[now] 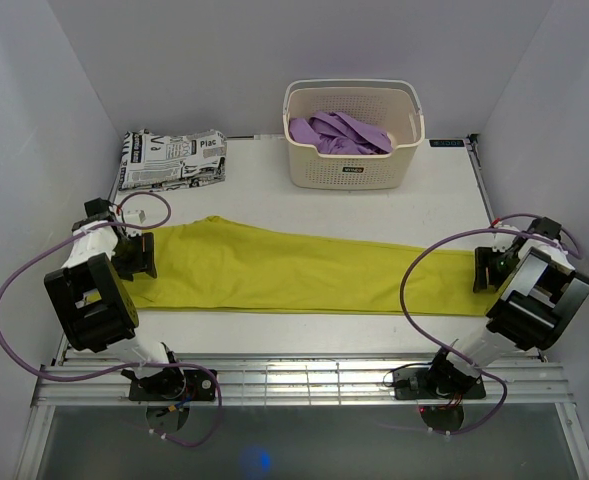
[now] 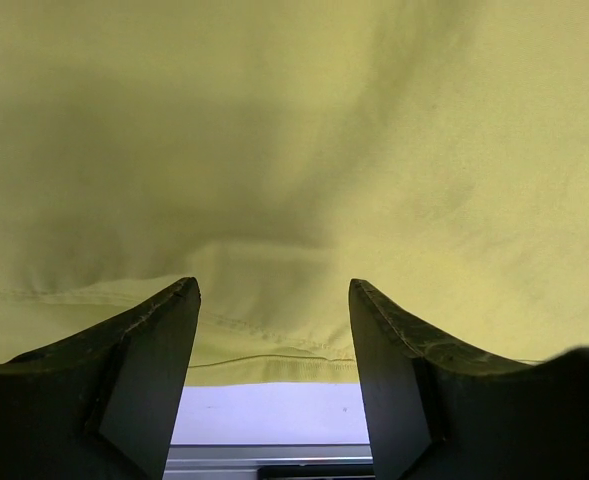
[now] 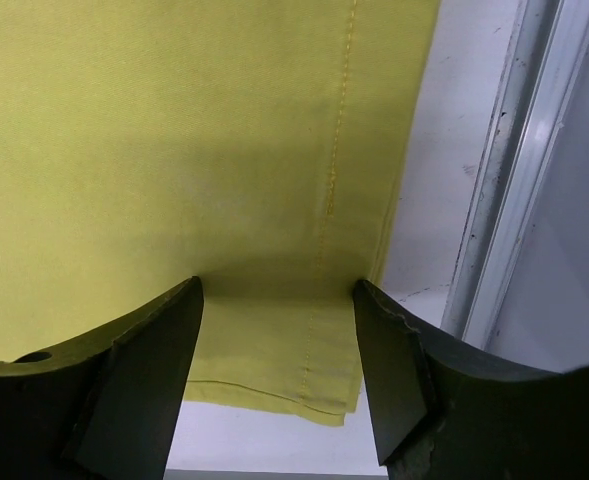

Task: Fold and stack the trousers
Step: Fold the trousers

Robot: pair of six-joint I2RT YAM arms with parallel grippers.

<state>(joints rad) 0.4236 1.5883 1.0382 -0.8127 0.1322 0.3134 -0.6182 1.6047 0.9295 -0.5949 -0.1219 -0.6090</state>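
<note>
Top external view: the trousers lie flat on the table, their long axis running from the left gripper at the wide waist end to the right gripper at the cuffs. Both pairs of jaws stand apart, gripping nothing, each with a cloth end directly ahead between them.

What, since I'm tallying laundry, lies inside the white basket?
A crumpled purple garment fills the basket; whatever lies beneath it is hidden by the cloth.

Black-and-white arms, looping purple cables
</note>
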